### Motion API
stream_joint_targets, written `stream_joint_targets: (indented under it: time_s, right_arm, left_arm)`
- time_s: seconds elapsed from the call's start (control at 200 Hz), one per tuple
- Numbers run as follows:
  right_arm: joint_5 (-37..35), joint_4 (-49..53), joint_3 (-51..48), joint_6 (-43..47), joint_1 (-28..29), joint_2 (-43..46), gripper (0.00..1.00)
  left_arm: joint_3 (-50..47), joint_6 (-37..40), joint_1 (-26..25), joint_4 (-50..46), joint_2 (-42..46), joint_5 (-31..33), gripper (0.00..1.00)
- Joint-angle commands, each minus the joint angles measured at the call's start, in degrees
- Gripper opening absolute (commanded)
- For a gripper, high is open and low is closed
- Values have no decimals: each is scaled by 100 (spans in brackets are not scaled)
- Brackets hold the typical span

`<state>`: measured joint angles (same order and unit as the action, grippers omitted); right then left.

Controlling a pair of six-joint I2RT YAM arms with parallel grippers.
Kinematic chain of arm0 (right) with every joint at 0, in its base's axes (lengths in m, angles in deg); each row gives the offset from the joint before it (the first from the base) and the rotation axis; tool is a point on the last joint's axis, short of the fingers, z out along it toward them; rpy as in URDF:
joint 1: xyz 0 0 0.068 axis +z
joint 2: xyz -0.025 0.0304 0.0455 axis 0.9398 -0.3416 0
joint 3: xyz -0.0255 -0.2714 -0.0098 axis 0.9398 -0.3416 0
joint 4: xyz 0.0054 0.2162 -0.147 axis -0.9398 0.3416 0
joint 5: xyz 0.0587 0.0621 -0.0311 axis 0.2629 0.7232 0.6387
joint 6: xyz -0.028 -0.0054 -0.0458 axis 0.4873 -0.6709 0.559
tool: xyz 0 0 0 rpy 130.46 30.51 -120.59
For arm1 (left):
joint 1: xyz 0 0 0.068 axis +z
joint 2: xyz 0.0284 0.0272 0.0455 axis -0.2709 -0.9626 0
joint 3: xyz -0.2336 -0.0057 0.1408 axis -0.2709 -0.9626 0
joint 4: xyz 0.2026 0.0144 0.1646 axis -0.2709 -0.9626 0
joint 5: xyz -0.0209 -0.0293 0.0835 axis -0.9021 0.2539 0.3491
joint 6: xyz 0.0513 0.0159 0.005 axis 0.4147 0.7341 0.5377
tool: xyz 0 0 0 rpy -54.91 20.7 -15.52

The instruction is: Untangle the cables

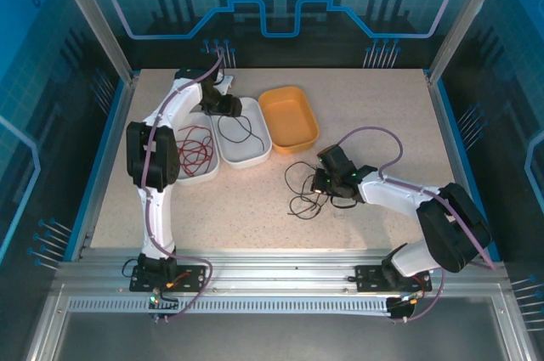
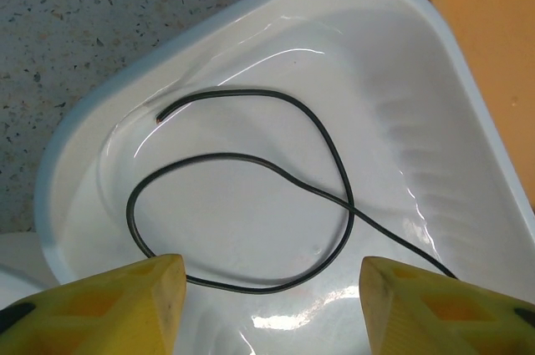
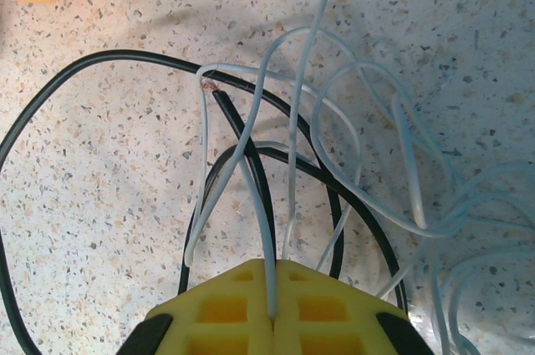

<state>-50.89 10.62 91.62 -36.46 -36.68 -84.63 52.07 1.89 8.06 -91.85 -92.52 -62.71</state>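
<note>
Left arm (image 1: 153,157) rises from its base with the elbow held high and the forearm reaching away toward the far side. The left gripper (image 2: 269,276) points downward, its yellow fingers (image 2: 125,296) spread well apart with nothing between them. Right arm (image 1: 425,208) lies low and bent, forearm stretched leftward. The right gripper (image 3: 274,267) is pressed closed – a whitish cable (image 3: 261,230) nipped in the seam

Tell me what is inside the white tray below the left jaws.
One black cable lies looped inside the white tray, crossing itself once. Its near end passes behind a yellow fingertip, hidden there.
</note>
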Motion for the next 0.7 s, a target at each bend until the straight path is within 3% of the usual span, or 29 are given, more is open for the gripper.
stream_joint_targets:
  time_s: [0.0, 0.205, 0.395, 0.695]
  right_arm:
    - [-65, 109, 95, 25, 62, 146, 0]
    - [-137, 183, 73, 38, 65, 249, 2]
    - [-183, 235, 42, 17, 74, 310, 3]
    - [-340, 347, -77, 19, 109, 519, 9]
  left_arm:
    - [-168, -193, -2, 134, 333, -36, 58]
    - [-804, -618, -50, 568, 898, -56, 71]
    - [-1881, -1127, -91, 1320, 1906, -58, 99]
    - [-3685, -1918, -186, 2576, 3619, -164, 99]
